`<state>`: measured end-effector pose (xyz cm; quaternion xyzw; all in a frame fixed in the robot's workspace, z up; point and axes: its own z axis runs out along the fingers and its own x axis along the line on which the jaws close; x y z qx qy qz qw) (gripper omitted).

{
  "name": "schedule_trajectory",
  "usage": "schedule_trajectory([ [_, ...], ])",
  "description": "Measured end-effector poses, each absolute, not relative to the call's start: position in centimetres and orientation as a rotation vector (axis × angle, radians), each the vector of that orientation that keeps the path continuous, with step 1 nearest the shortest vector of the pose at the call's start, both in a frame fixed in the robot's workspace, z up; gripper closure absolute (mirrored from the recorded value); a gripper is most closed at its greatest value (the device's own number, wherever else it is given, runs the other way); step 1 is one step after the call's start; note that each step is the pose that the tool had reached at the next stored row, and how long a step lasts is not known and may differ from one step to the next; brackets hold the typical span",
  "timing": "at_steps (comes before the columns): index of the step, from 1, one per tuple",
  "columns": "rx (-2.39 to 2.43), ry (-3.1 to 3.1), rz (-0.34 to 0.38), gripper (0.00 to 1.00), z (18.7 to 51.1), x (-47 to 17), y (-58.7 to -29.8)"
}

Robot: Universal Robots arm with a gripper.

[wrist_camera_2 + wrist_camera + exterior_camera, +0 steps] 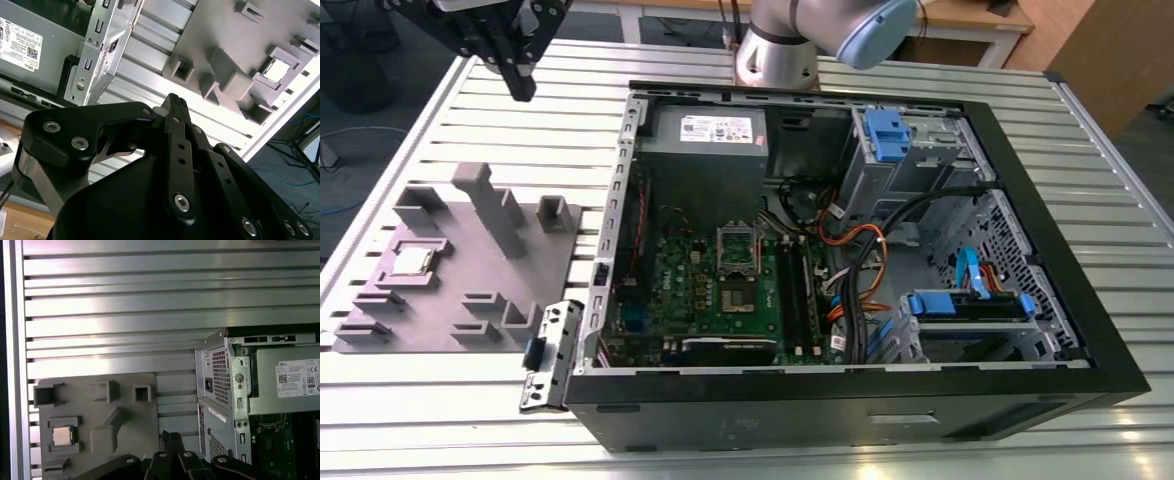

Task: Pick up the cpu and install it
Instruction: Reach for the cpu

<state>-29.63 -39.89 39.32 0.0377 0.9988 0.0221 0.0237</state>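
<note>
Parked high at eleven o'clock in the exterior view: black, angular metal gripper (523, 90), with its bolted linkage bars in the foreground of both wrist views. Fingertips pinched close together, gripping nothing. Well apart from every part below, and apparently held there to give the cameras a clear look at the work.

Lying at nine o'clock of the computer in the exterior view: small flat square cpu (411, 262) with a shiny silver-grey lid and a thin pale edge, catching the light in the first wrist view (62, 436) and the second (276, 70). Seated lid-up in a square recess of the matte grey moulded plastic tray (480, 300), probably so that the raised walls keep it square and fixed for a grasp from above. Not yet picked up.

Resting on the ribbed, brushed aluminium slat table (494, 110): black steel desktop case (1107, 330), laid on its side with the panel off, likely so that the green circuit board (700, 300) faces upward. Near the board's middle, a dark square socket with a silver metal frame (738, 243), with no chip in it as far as can be judged.
</note>
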Motion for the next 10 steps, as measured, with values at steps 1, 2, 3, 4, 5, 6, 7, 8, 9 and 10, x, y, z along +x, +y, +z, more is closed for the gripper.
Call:
schedule_trajectory([
  [1, 0.116, 3.091, 0.068, 0.89, 39.32, -29.78, -39.89],
  [2, 0.116, 3.091, 0.068, 0.89, 39.32, -29.91, -39.89],
  [3, 0.116, 3.09, 0.068, 0.89, 39.32, -30.03, -39.89],
  [4, 0.116, 3.09, 0.068, 0.89, 39.32, -30.12, -39.9],
  [5, 0.116, 3.09, 0.068, 0.89, 39.31, -30.17, -39.9],
  [6, 0.116, 3.09, 0.069, 0.89, 39.31, -30.19, -39.89],
  [7, 0.116, 3.09, 0.069, 0.89, 39.32, -30.29, -39.89],
  [8, 0.116, 3.09, 0.069, 0.89, 39.32, -30.3, -39.89],
  [9, 0.116, 3.09, 0.068, 0.89, 39.32, -30.3, -39.89],
  [10, 0.116, 3.09, 0.069, 0.89, 39.32, -30.3, -39.89],
])
